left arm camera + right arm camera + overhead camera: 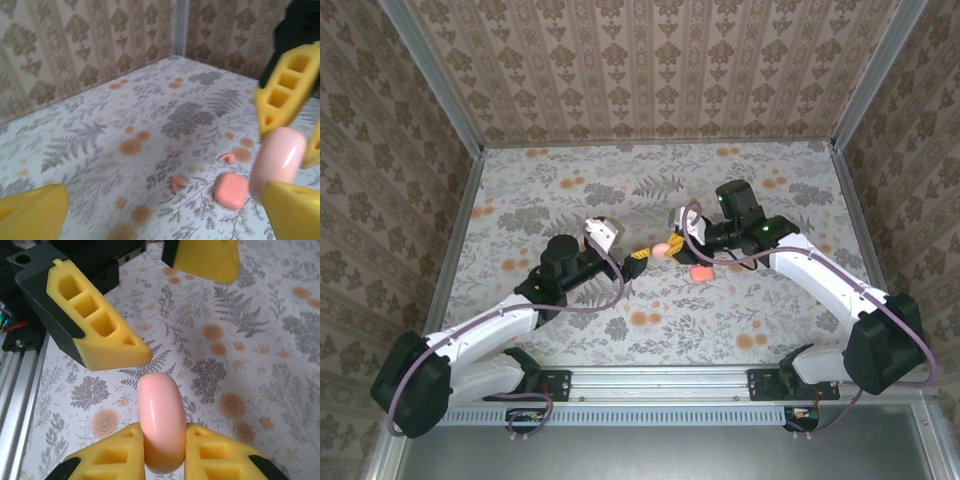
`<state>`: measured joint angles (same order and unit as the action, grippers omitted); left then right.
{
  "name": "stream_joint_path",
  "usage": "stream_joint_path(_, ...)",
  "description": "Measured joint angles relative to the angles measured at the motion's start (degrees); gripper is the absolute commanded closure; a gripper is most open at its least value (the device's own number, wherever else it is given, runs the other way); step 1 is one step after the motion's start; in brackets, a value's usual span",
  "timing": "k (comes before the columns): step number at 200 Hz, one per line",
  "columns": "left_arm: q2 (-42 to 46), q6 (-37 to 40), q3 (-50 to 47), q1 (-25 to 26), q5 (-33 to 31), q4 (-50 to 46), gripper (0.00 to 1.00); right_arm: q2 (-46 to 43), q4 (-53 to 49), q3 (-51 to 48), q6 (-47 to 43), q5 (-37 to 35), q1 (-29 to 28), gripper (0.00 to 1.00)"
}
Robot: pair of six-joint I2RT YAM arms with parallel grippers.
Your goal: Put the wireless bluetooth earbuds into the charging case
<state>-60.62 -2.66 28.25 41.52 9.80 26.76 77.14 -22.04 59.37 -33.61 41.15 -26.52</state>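
Observation:
My right gripper (162,450) is shut on a glossy pink rounded charging case (160,410), held edge-up above the table; the case looks closed. My left gripper (162,215) stands wide open, and the case (277,162) hangs just beside its right finger (295,210) without being clamped by it. Two tiny salmon-pink earbuds (176,183) (227,158) lie on the flowered table below. From above, both grippers (642,258) (672,247) meet at the table's middle around the case (660,250).
A salmon rounded square (231,190) lies on the table next to the earbuds, also visible from above (701,272). Patterned walls close the table on three sides. An aluminium rail (660,380) runs along the near edge.

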Motion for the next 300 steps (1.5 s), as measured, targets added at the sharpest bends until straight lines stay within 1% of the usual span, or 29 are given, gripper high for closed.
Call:
stream_joint_path(33, 3.85, -6.73, -0.90, -0.79, -8.66, -3.76, 0.00, 3.39, 0.09, 0.83, 7.50, -2.45, -0.83, 0.81)
stream_joint_path(62, 5.16, -13.46, 0.76, -2.75, -14.82, -12.83, 0.00, 9.31, -0.07, 4.22, 13.53, -4.59, -1.86, 0.81)
stream_joint_path(83, 4.83, -16.61, 2.64, -4.09, -16.52, -18.91, 0.00, 12.52, -0.13, 6.38, 17.35, -5.29, -2.45, 0.81)
stream_joint_path(112, 4.74, -21.09, 3.48, -6.38, -18.01, -24.04, 0.00, 16.65, -0.50, 9.64, 21.11, -5.92, -3.69, 0.81)
stream_joint_path(128, 4.74, -24.24, 3.91, -8.15, -19.98, -27.96, 0.00, 18.86, -0.50, 11.28, 22.73, -6.08, -4.61, 0.81)
stream_joint_path(160, 5.14, -28.74, 4.00, -10.99, -22.56, -32.85, 0.00, 23.37, -0.52, 14.62, 27.17, -6.08, -5.57, 0.81)
stream_joint_path(179, 6.05, -29.92, 3.98, -12.04, -23.82, -34.91, 0.00, 26.71, -0.55, 17.40, 30.23, -6.08, -5.64, 0.81)
stream_joint_path(227, 7.50, -29.05, 3.91, -12.39, -26.38, -36.92, 0.00, 34.64, -1.09, 23.67, 35.95, -6.01, -5.99, 0.81)
stream_joint_path(284, 6.67, -29.33, 3.76, -13.90, -26.34, -37.53, 0.00, 42.56, -2.54, 30.25, 40.33, -5.70, -6.01, 0.80)
stream_joint_path(300, 5.86, -29.99, 3.76, -14.97, -25.35, -37.51, 0.00, 44.89, -3.23, 32.59, 40.96, -5.60, -6.01, 0.81)
